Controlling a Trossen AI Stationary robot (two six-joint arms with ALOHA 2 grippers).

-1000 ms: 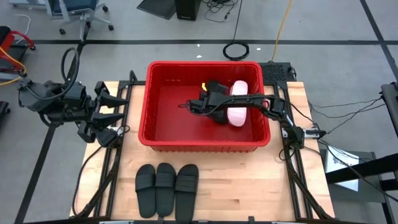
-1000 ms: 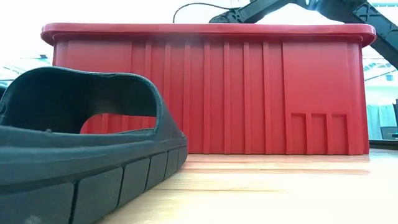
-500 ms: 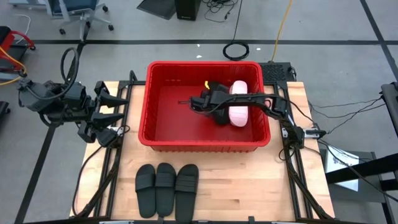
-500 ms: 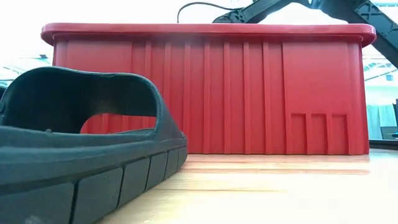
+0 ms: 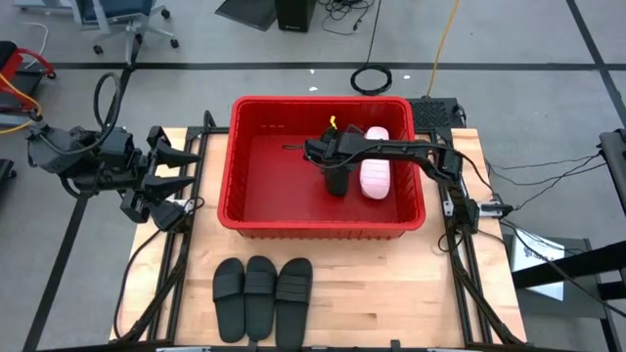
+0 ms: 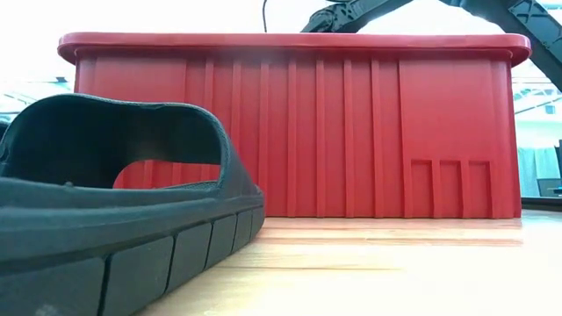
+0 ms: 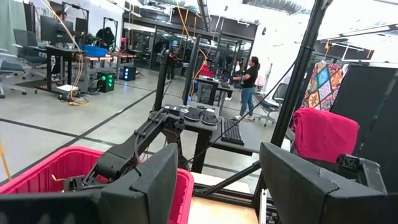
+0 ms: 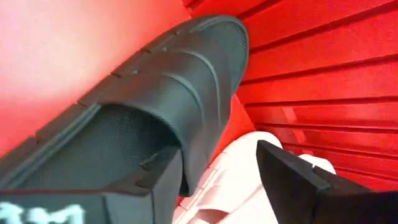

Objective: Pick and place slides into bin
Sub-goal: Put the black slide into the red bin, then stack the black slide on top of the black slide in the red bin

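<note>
Since a second ago my right gripper (image 5: 315, 152) has let its fingers part and drawn up toward the far wall of the bin (image 5: 228, 166), leaving the black slide (image 5: 336, 177) lying on the bin's floor; before, that slide was clamped and hidden under my wrist. Now my fingers (image 8: 283, 177) stand apart just above it, holding nothing. Its matte, finely pebbled strap arches wide over a ribbed footbed, and it lies beside a pale pink slide (image 5: 375, 174), smooth and rounded, which lies nearer the bin's right wall. Red, glossy plastic makes up the bin, with a thick rolled rim, sloping sides and upright ribs. In front of the bin, on the pale wooden table (image 5: 391, 293), three more black slides (image 5: 262, 297) sit side by side, unmoved, their thick soles cut into blocky segments. My left gripper (image 5: 179, 168) waits beside the bin's left wall exactly as it did earlier, its dark fingers spread wide and empty.
</note>
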